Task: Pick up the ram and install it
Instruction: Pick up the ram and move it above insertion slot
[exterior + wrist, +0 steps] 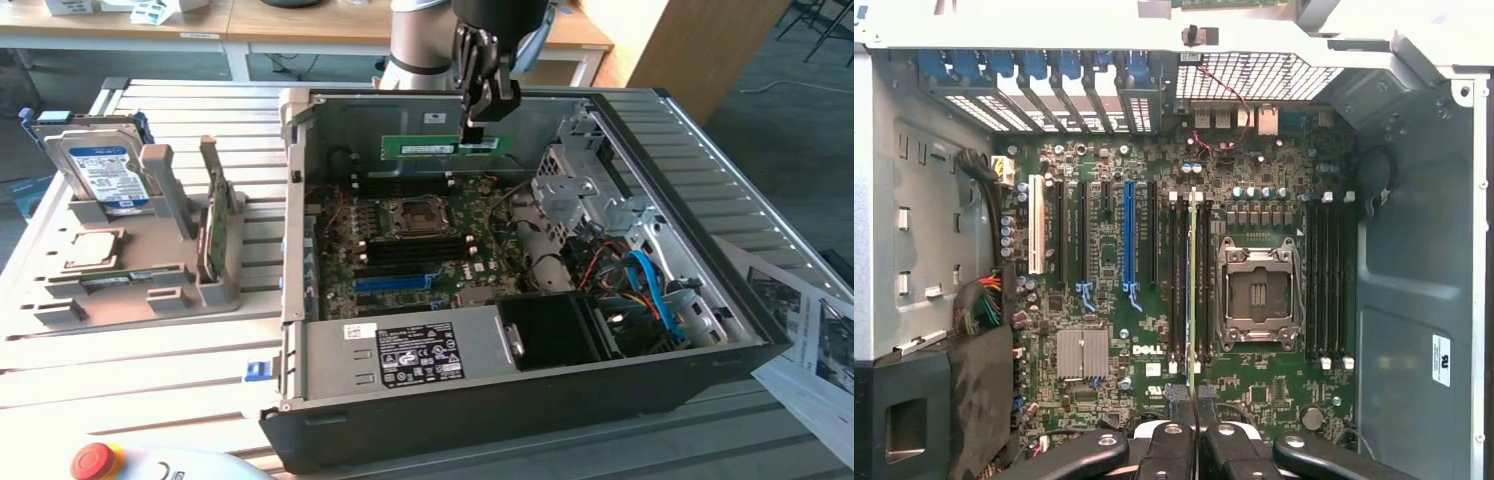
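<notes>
The ram [441, 147], a narrow green stick, hangs level above the motherboard [400, 250] inside the open computer case [534, 400]. My gripper [474, 140] comes down from above and is shut on the stick's end toward the exterior view's right. In the wrist view the ram [1193, 290] appears edge-on as a thin yellow-green line running out from my gripper [1194, 445]. It lies over the black memory slots [1176, 285] beside the empty CPU socket [1257, 293]. How far it is above the slots cannot be judged.
A grey fixture tray [134, 300] at the exterior view's left holds a hard drive [100, 170] and an upright green card [210, 215]. Inside the case are a power supply [414, 355], a drive cage [581, 185], cables and a blue slot [1128, 235]. Papers [814, 340] lie right.
</notes>
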